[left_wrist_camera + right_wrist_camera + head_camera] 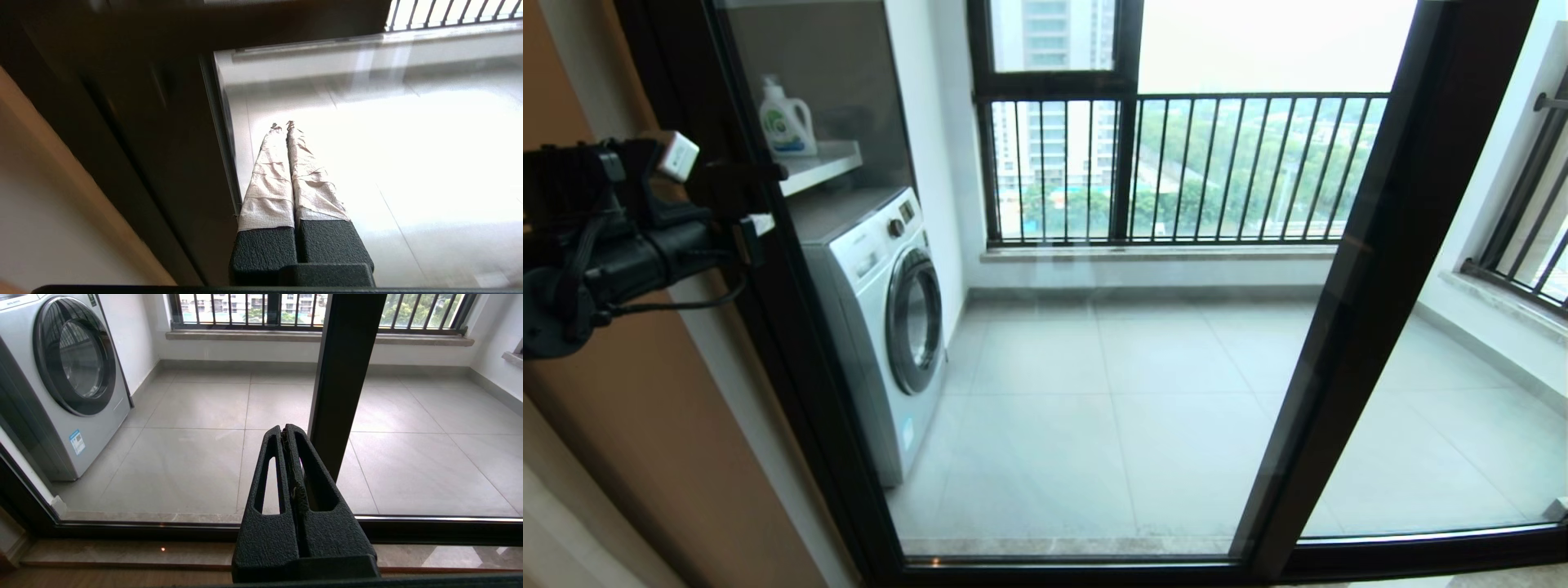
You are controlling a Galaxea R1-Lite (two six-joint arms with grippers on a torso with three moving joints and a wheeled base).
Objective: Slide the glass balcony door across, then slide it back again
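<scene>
- The glass balcony door [1045, 327] fills the head view: a tall clear panel, long axis vertical, with a dark upright at the far left and another dark upright [1347, 310] slanting down the right-centre.
- Behind the glass: a washing machine [882, 318], a detergent bottle [786, 118] on a shelf, grey floor tiles, and a black railing [1176, 167].
- Left gripper [282, 124]: tape-wrapped fingers pressed together, closed on nothing. It sits right at the left upright's inner edge, tips over the glass; contact with glass or frame cannot be told.
- In the head view the left arm is raised at upper left, level with the shelf, its gripper end against that upright.
- Right gripper [284, 428]: fingers shut, empty, held low before the door's bottom rail, just beside the middle upright, not seen touching it.
- No latch handle can be made out.
- Judgement: the left arm is nearer a working edge; the door must travel sideways, so a push should run horizontally, across the upright's vertical axis.
</scene>
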